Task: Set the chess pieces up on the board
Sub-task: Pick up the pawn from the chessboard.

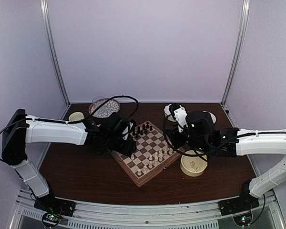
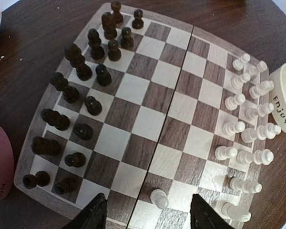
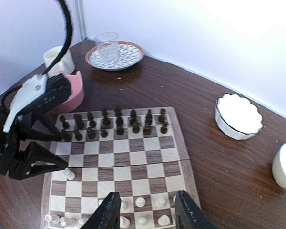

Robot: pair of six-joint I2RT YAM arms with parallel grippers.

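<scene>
Left end effector [image 2: 148, 212] wide, cream pawn [image 2: 158, 198] between fingers, untouched, at board [image 2: 133, 119] edge; right end effector [image 3: 148, 207] parted, empty.

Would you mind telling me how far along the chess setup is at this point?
Mostly done. The dark pieces stand in two rows along one edge of the board, and most cream pieces line the opposite edge. In hand: nothing is gripped; the left end effector stands open near a lone cream piece outside those rows. The right end effector hangs open. Left: that stray piece needs its home square.
</scene>
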